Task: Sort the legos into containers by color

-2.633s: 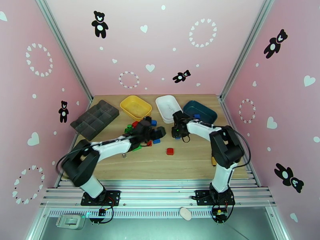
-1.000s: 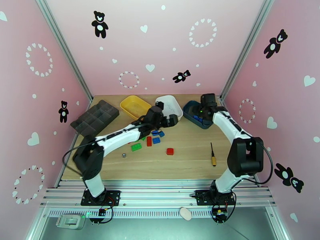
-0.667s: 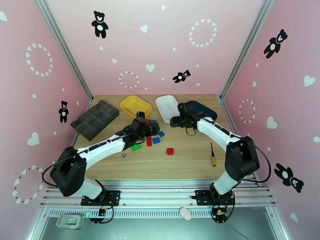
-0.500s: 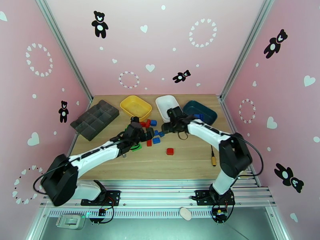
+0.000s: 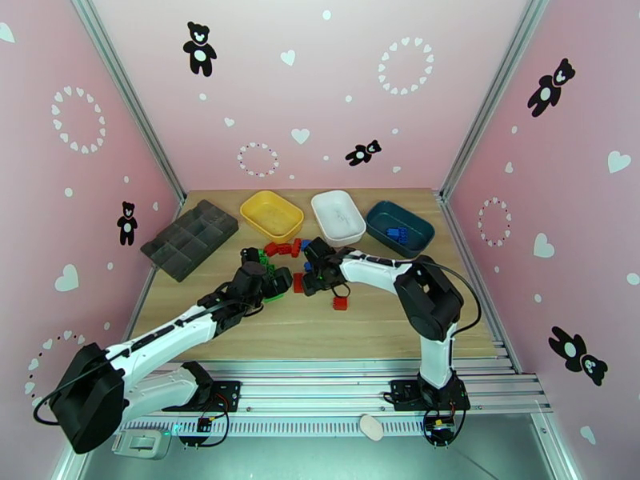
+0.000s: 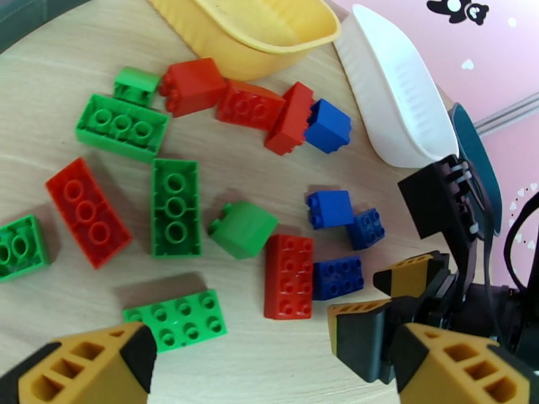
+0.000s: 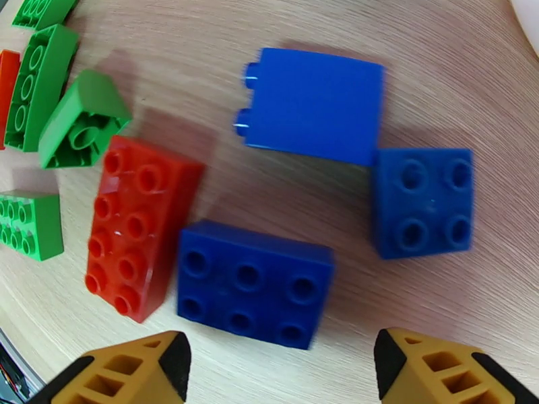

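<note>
Red, green and blue legos (image 6: pixel 175 207) lie scattered on the wooden table in front of the yellow tray (image 5: pixel 272 214), the white tray (image 5: pixel 338 217) and the dark teal tray (image 5: pixel 400 224). A few blue legos (image 5: pixel 394 232) rest in the teal tray. My left gripper (image 5: pixel 270 280) hovers open over the green legos (image 6: pixel 174 321). My right gripper (image 5: pixel 312 274) hangs open just above a blue six-stud lego (image 7: pixel 255 284), whose neighbours are a red lego (image 7: pixel 138 227) and a blue four-stud lego (image 7: pixel 422 202). In the left wrist view the right gripper (image 6: pixel 384 304) stands right of the blue legos.
A dark grey compartmented organizer (image 5: pixel 190 237) sits at the back left. One red lego (image 5: pixel 341 303) lies alone nearer the front. The two grippers are close together over the pile.
Both arms have come back from the trays to the pile. The right gripper left the teal tray and dropped over the blue legos; the left pulled back from the white tray to the green ones.
</note>
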Robot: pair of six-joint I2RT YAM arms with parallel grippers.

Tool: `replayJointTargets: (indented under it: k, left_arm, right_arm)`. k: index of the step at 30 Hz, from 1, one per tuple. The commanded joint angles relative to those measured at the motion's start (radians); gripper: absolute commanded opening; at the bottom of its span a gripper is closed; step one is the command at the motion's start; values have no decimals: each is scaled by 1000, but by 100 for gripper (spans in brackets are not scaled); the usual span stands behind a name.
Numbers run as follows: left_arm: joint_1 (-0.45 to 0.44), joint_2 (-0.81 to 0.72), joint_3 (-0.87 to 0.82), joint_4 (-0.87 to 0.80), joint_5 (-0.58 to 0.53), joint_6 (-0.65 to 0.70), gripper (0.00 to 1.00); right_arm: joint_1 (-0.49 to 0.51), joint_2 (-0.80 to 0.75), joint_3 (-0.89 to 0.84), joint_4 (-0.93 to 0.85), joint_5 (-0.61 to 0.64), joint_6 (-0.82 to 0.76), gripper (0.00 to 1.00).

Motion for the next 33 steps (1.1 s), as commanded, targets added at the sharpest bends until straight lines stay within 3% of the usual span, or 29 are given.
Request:
replayJointTargets:
  k: [1, 21, 33]
  left_arm:
    - [6, -31, -30, -17, -25, -22, 98]
    - [6, 0, -29, 6, 1, -34, 98]
    - [6, 131, 38, 79, 86, -19, 98]
  right_arm:
    - [5, 39, 42, -27, 30, 21, 73]
    - [7, 113, 108, -19, 58, 57, 64]
    - [-1, 6, 43, -2, 89, 75, 52]
